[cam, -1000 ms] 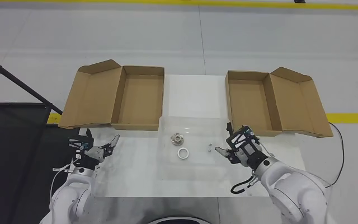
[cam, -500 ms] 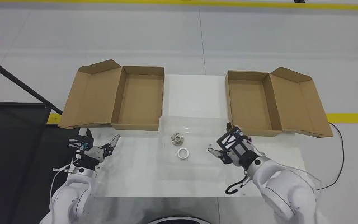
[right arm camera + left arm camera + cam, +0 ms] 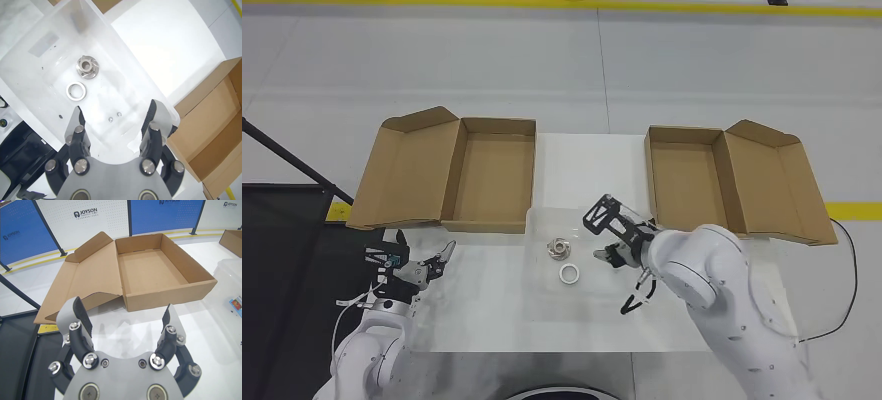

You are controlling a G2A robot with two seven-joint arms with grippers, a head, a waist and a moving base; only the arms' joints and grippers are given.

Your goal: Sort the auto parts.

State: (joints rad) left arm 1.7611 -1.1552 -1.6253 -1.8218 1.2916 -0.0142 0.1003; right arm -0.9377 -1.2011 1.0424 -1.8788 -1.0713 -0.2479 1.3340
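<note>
A clear plastic bin (image 3: 542, 298) sits mid-table. In it lie a flanged metal hub (image 3: 559, 245), a metal ring (image 3: 568, 272) and two small nuts (image 3: 119, 114). The right wrist view shows the hub (image 3: 87, 67) and the ring (image 3: 76, 91) lying apart from each other. My right gripper (image 3: 594, 238) hangs open over the bin's right half, above the nuts, and holds nothing (image 3: 116, 109). Over bare table at the front left, my left gripper (image 3: 427, 250) is open and empty (image 3: 122, 306).
Two open cardboard boxes flank the bin at the back: a left box (image 3: 489, 170) and a right box (image 3: 687, 180), both with their lids folded outward. The left box (image 3: 155, 266) holds nothing. A corner of the right box (image 3: 213, 121) lies close beside my right gripper.
My right arm has swung left from the table's front right to above the bin. The left arm and the parts have not moved.
</note>
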